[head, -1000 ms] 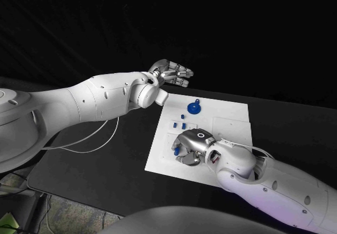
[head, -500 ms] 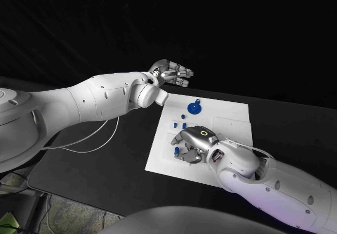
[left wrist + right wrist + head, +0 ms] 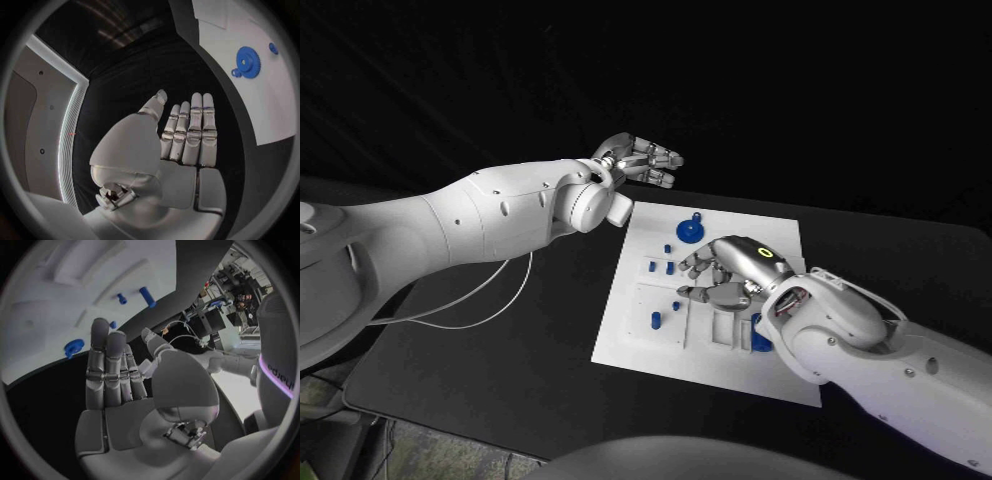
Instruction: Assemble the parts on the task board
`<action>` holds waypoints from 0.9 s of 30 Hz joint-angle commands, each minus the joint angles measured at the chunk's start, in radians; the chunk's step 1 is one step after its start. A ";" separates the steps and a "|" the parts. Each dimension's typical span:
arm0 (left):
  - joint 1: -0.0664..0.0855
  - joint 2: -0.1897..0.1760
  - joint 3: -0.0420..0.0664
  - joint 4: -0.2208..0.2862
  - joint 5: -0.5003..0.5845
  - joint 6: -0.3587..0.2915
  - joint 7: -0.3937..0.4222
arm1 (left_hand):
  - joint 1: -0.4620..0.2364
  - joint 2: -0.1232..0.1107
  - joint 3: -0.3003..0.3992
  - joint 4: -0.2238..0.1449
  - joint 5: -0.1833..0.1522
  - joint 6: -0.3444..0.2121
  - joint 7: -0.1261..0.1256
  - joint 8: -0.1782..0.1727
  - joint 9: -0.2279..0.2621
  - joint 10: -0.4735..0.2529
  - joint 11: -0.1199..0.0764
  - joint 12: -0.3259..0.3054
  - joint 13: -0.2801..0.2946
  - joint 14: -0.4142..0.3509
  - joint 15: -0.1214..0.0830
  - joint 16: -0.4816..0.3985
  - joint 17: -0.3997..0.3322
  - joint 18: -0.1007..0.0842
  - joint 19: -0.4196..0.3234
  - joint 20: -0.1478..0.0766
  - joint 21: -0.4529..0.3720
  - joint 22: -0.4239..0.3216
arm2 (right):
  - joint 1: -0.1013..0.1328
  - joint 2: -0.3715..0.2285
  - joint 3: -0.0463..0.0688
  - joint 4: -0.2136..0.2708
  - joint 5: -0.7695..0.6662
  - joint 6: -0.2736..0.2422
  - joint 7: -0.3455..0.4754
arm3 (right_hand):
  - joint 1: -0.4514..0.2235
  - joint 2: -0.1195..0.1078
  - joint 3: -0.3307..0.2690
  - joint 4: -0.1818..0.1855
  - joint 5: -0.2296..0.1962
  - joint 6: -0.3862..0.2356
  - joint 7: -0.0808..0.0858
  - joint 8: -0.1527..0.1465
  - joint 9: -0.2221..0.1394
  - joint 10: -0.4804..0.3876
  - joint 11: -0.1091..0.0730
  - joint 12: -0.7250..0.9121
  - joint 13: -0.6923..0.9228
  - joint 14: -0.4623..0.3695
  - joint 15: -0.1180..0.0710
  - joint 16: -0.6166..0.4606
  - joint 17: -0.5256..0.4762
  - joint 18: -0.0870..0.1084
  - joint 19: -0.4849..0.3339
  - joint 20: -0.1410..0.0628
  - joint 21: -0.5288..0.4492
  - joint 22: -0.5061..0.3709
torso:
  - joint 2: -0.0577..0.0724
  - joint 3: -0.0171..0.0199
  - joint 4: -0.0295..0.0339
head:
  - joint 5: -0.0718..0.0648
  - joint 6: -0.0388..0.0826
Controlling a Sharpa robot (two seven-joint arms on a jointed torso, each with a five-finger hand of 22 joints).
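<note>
White board (image 3: pixel 776 370) lies flat in the middle of the black counter (image 3: pixel 502 330), long side running away from the robot. A blue gear (image 3: pixel 691 229) sits at its far end, flat on the plate; whether it is seated on a post cannot be told. Nearer, several small blue pegs (image 3: pixel 671 267) lie or stand in a loose cluster on the left half, and one more peg (image 3: pixel 655 320) rests apart toward the near left edge. Another blue part (image 3: pixel 760 343) shows just beside the right forearm, partly hidden.

Right hand (image 3: pixel 721 276) hovers over the board's middle, fingers together and fairly straight, holding nothing; its wrist view confirms a bare palm. Left hand (image 3: pixel 640 160) hangs beyond the far left corner of the board, well apart from every part, fingers extended, thumb apart, nothing in its grasp.

Judgement: assembly is at an early stage. Pegs appear scattered rather than set into a common fixture, and the recesses in the plate look mostly unfilled. Most of the placing seems left to do.
</note>
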 commanded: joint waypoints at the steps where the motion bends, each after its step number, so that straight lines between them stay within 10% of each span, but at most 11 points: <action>1: 0.000 -0.014 0.000 0.015 -0.016 0.012 -0.005 | -0.006 0.005 0.002 0.003 -0.006 0.000 -0.006 -0.001 0.001 0.035 -0.011 0.001 0.002 0.024 -0.009 0.005 0.010 -0.017 0.007 -0.007 0.007 0.000 | 0.000 -0.042 0.028 0.014 0.236 -0.010 0.049 | -0.002 0.010 0.010 -0.001 0.014 0.029 -0.010 0.008 0.005 0.076 -0.026 0.025 0.010 0.007 -0.019 0.012 0.011 -0.010 0.045 -0.022 0.024 0.010 | -0.004 0.0022 -0.0059 | -0.021 0.012; 6: -0.003 -0.040 0.000 0.035 -0.020 0.013 0.003 | -0.007 -0.003 0.005 0.005 -0.006 0.000 -0.005 -0.001 0.001 0.016 -0.004 -0.008 0.002 0.012 -0.004 0.000 0.015 -0.025 0.003 -0.009 0.005 -0.002 | 0.006 -0.122 0.078 0.024 0.395 0.065 0.068 | -0.005 0.026 -0.028 -0.013 0.028 0.054 -0.023 0.005 0.006 0.137 -0.053 0.078 0.070 -0.004 -0.040 0.024 0.039 -0.036 0.036 -0.048 0.059 0.020 | -0.013 0.0061 -0.0129 | -0.049 0.025; 12: -0.007 -0.060 0.000 0.038 -0.012 0.012 0.013 | -0.007 -0.002 0.006 0.004 -0.005 0.000 -0.005 -0.001 0.001 0.016 -0.004 -0.007 0.002 0.013 -0.004 0.000 0.016 -0.025 0.003 -0.009 0.005 -0.002 | 0.013 -0.206 0.099 0.023 0.523 0.158 -0.005 | -0.014 0.051 -0.150 -0.002 0.042 0.091 -0.041 0.003 0.035 0.021 -0.077 0.439 0.457 -0.001 -0.055 0.010 0.053 -0.057 0.036 -0.065 0.053 0.008 | -0.026 0.0082 -0.0215 | -0.087 0.039; 18: -0.012 -0.071 0.000 0.037 -0.008 0.014 0.016 | -0.008 -0.001 0.007 0.003 -0.005 -0.001 -0.004 -0.001 0.001 0.014 -0.004 -0.008 0.001 0.014 -0.005 0.000 0.017 -0.024 0.004 -0.009 0.005 -0.002 | 0.017 -0.258 0.104 0.016 0.550 0.285 -0.155 | -0.036 0.060 -0.158 0.066 0.012 0.128 -0.069 0.006 0.155 -0.030 -0.094 0.661 0.726 -0.010 -0.063 0.099 0.169 -0.070 0.037 -0.075 0.087 0.029 | -0.038 0.0090 -0.0294 | -0.104 0.042; 23: -0.019 -0.076 0.000 0.036 -0.004 0.013 0.016 | -0.010 -0.003 0.006 0.003 -0.006 -0.001 -0.004 -0.001 0.001 0.013 -0.003 -0.008 0.002 0.014 -0.004 0.000 0.018 -0.023 0.004 -0.008 0.005 -0.002 | 0.018 -0.275 0.105 0.008 0.576 0.369 -0.286 | -0.069 0.030 -0.158 0.129 0.059 0.120 -0.081 0.006 0.346 0.003 -0.100 0.765 0.917 0.001 -0.068 0.202 0.315 -0.076 0.036 -0.079 0.112 0.048 | -0.045 0.0103 -0.0360 | -0.112 0.038; 27: -0.021 -0.078 0.000 0.037 -0.003 0.007 0.018 | -0.012 -0.002 0.006 0.004 -0.006 -0.003 -0.004 -0.002 0.000 0.013 -0.003 -0.008 0.002 0.014 -0.005 0.000 0.019 -0.023 0.005 -0.008 0.005 -0.002 | 0.018 -0.270 0.104 0.002 0.601 0.404 -0.353 | -0.080 0.033 -0.160 0.129 0.087 0.104 -0.079 0.004 0.397 0.018 -0.099 0.775 0.973 0.006 -0.066 0.220 0.352 -0.075 0.034 -0.077 0.118 0.059 | -0.048 0.0077 -0.0387 | -0.122 0.032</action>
